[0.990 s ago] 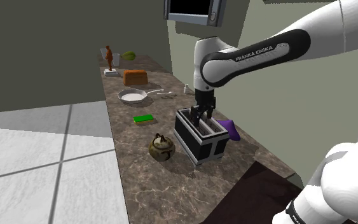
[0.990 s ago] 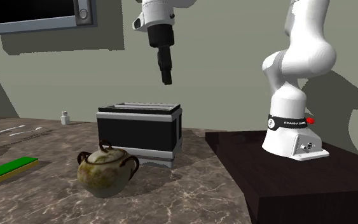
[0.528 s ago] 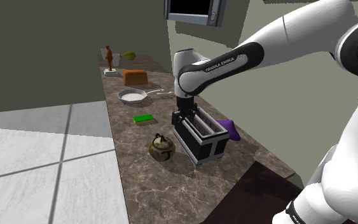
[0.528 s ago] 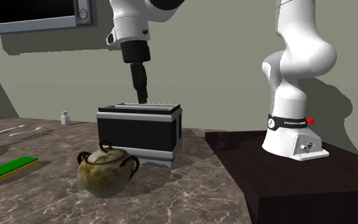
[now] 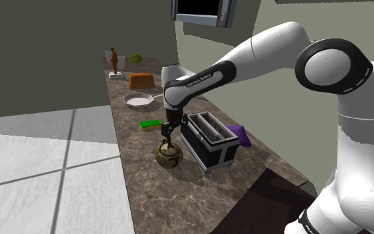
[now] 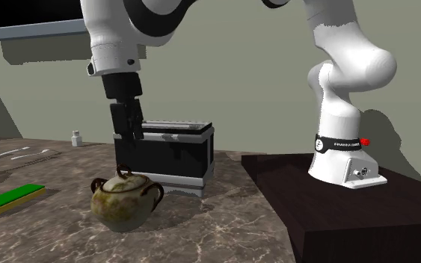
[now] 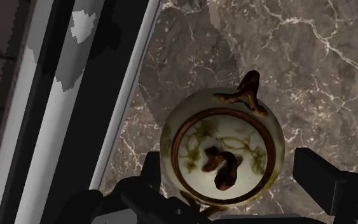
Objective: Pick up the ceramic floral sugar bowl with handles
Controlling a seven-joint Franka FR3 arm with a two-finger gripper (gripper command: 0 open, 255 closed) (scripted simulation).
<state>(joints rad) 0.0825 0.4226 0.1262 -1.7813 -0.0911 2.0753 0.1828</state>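
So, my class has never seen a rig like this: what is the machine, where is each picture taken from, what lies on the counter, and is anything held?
These are simulator renders of one moment. The machine is a white robot arm with dark joints, fixed on a dark box stand; at its end is a black two-finger claw. One picture looks down from beside the stand, one looks across the brown marbled counter, and one comes from a camera on the hand. On the counter stand a round cream sugar bowl with brown handles and knob, a black slotted box with silver trim, a flat green block and a white frying pan. The claw hangs open above the bowl, its fingers apart on either side of the lid. Nothing is held.
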